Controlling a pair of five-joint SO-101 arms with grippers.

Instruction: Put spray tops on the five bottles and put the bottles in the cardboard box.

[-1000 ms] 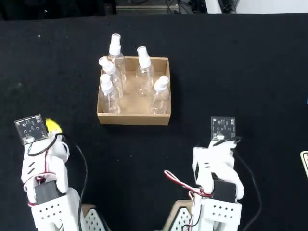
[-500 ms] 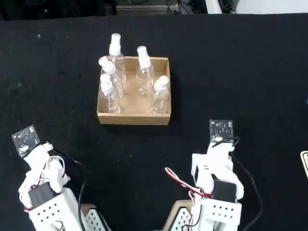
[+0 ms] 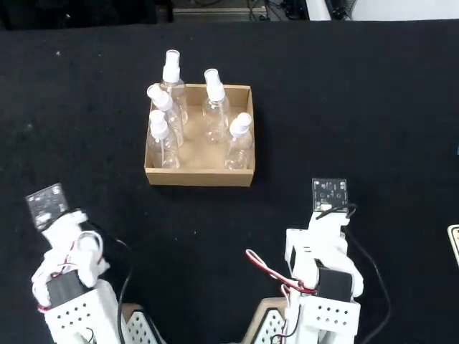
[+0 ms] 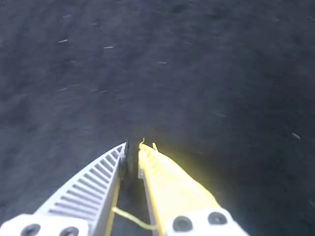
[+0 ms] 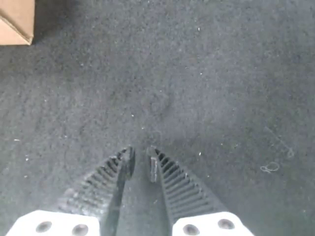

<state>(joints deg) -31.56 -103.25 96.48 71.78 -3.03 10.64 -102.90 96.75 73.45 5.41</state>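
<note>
So, left gripper (image 4: 133,147): near left of the table, low over bare cloth; its jaws are drawn together to a thin slit with nothing between them.
Right gripper (image 5: 139,153): near right, also over bare cloth; its jaws are fully shut, and it carries nothing.
Wire loop (image 3: 264,269): a red-and-white loop stands off the right arm close to its base. I judge it could snag if I brought the two arms across each other down here.
Open room: I have wide bare table (image 3: 358,122) between both arms and the box, and along the box's right side, so there is plenty of space to move.
Cardboard box (image 3: 199,178): mid-table, a little left of centre, well apart from both grippers.
Bottles (image 3: 239,143): all five stand upright inside the box with white spray tops (image 3: 214,77) on. Three crowd the left side and two stand on the right. To me the task looks finished.
Risk: the bottles rise well above the low walls, so any sweep over the box would catch a top. The left three stand so close together that one tipping would likely take its neighbours down.
Far edge: the cloth ends not far beyond the box, and I would not push anything that way.
</note>
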